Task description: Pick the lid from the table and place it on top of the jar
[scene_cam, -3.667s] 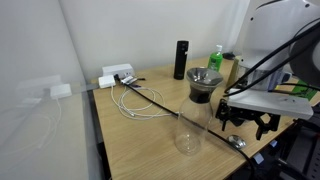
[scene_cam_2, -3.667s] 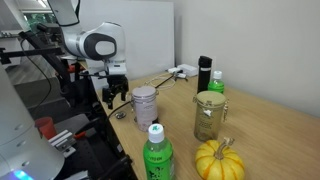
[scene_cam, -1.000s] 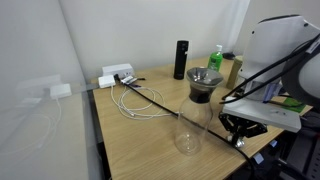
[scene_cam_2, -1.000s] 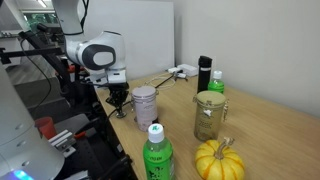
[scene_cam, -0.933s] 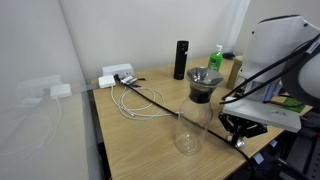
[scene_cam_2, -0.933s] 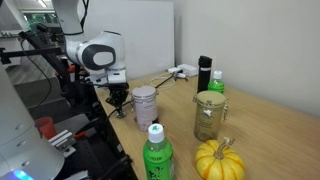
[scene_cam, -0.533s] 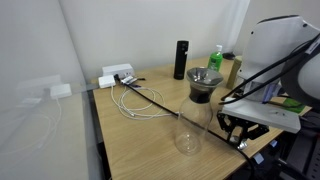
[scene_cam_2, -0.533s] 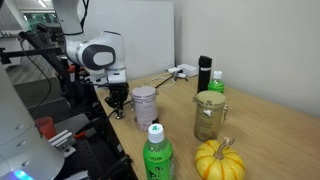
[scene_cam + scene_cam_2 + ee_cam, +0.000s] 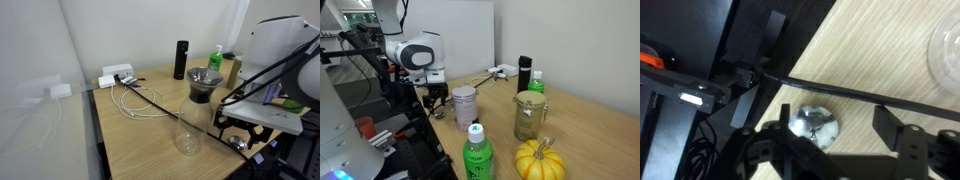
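End effector point(image 9: 828, 148) hangs spread, apparently just above the lid point(image 9: 815, 122) on the table point(image 9: 875, 55).

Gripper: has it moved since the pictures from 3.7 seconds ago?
Yes. The gripper has come down beside the clear glass vessel, from mid-height to its base, over the lid.

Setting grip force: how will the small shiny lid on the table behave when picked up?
The lid looks small, domed and rigid, so probably light but hard to get under. Its shiny surface may slip in a pinch. Lying flat on the wooden table, it would likely slide, not roll, if nudged.
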{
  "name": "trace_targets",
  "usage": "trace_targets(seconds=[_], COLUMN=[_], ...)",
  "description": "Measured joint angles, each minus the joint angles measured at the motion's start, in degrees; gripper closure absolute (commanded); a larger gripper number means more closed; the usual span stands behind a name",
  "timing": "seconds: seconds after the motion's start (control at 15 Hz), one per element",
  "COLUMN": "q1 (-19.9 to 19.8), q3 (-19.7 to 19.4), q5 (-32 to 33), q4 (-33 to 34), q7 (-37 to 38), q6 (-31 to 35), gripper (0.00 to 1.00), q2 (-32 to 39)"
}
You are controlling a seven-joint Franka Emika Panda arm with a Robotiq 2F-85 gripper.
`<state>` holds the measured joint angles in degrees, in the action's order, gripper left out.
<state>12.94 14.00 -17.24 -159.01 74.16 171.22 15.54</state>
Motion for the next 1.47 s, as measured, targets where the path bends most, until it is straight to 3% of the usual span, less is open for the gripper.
trace_targets(seconds=[0.47, 0.6, 1.13, 1.27, 1.47], q1=[0.9, 1.0, 1.1, 1.1, 1.1], q3=[-3.6, -3.7, -2.7, -2.6, -2.6], q5=[0.0, 0.0, 0.0, 0.0, 0.0], q4=[0.0, 0.0, 0.0, -0.2, -0.7], q7=[0.1, 0.1, 0.1, 0.1, 0.1], q6=[0.2, 0.2, 0.3, 0.1, -0.1], gripper=[0.00, 0.27, 0.84, 0.96, 0.98], q2=[0.1, 0.2, 0.2, -0.1, -0.7])
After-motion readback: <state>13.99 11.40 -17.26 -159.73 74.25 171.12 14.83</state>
